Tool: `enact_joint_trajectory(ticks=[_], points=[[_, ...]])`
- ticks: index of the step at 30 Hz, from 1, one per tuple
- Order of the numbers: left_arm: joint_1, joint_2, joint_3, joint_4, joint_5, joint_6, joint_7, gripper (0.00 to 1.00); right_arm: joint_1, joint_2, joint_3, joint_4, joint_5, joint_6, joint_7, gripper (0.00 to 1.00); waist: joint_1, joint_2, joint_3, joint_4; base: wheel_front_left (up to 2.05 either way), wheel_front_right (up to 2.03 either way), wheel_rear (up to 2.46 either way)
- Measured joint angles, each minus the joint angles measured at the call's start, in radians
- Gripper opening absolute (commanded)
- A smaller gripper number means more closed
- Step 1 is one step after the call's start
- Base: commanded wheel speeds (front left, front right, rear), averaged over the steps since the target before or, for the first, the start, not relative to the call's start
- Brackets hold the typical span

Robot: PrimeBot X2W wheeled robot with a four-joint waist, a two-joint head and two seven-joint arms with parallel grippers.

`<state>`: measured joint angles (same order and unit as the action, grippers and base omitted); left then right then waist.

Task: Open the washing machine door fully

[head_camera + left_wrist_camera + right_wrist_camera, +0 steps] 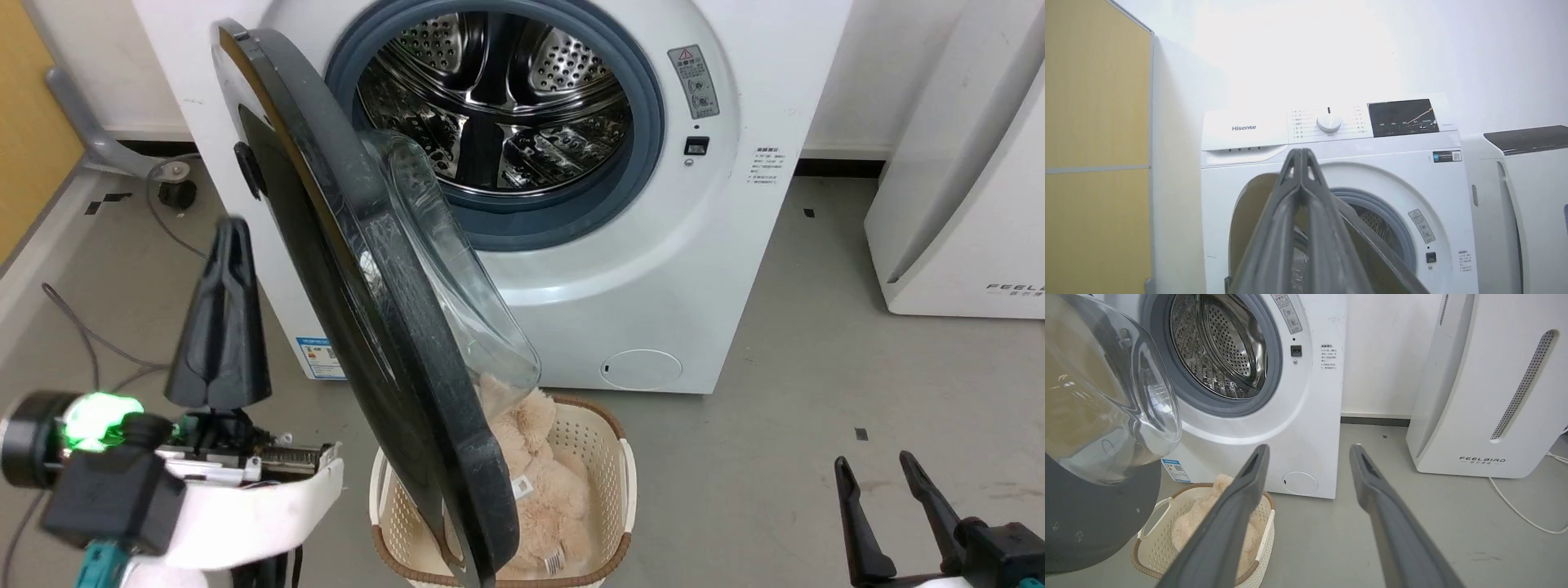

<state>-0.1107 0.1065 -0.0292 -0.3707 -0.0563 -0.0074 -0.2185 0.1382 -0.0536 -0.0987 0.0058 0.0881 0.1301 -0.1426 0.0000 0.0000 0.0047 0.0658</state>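
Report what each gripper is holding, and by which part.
Nothing is held. The left gripper has its fingers shut together on nothing, beside the outer face of the washing machine door. The right gripper is open and empty.

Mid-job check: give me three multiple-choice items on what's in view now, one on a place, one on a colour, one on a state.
1. The basket stands: A on the floor in front of the machine; B on top of the machine; C left of the machine.
2. The toy in the basket is: A red; B beige; C blue.
3. The door is: A latched shut; B swung open; C lying on the floor.
Answers: 1 A, it sits on grey floor before the white front. 2 B, the plush is pale beige. 3 B, the door stands out from the front and the drum shows.
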Motion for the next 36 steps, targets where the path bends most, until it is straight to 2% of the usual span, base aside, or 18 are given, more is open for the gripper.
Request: enact_joint_trajectory(ticks=[4,8,13,17,28,33,36], points=[[-0.024,0.001,-0.027,-0.119,0.004,-0.005,0.021,0.00,0.000,0.000,0.002,0.002,-0.007,0.000,0.001,1.00,0.0000,0.0000,-0.001,-0.001,0.00,0.00,0.00],[-0.044,0.000,-0.081,-0.209,-0.002,-0.033,0.049,0.00,0.000,0.000,0.004,0.003,-0.007,0.000,0.002,1.00,0.0000,0.0000,-0.001,-0.002,0.00,0.00,0.00],[-0.048,-0.006,-0.185,-0.253,-0.045,-0.064,0.103,0.00,0.000,0.000,0.004,0.005,-0.008,0.000,0.009,1.00,0.0000,0.0000,-0.002,-0.003,0.00,0.00,0.00],[-0.015,-0.016,-0.281,-0.218,-0.095,-0.084,0.164,0.00,0.000,0.000,0.004,0.012,-0.008,0.000,0.010,1.00,0.0000,0.0000,-0.004,-0.001,0.00,0.00,0.00],[0.135,-0.023,-0.443,-0.063,-0.186,-0.089,0.360,0.00,0.000,0.000,0.002,0.024,-0.017,0.000,0.018,1.00,0.0000,0.0000,-0.007,0.006,0.00,0.00,0.00],[0.170,-0.024,-0.488,0.028,-0.184,-0.087,0.387,0.00,0.000,0.000,0.006,0.031,-0.016,0.000,0.018,1.00,0.0000,0.0000,-0.005,0.004,0.00,0.00,0.00],[0.171,-0.026,-0.491,0.084,-0.177,-0.072,0.385,0.00,0.000,0.000,0.008,0.039,-0.016,0.000,0.018,1.00,0.0000,0.0000,-0.003,0.001,0.00,0.00,0.00]])
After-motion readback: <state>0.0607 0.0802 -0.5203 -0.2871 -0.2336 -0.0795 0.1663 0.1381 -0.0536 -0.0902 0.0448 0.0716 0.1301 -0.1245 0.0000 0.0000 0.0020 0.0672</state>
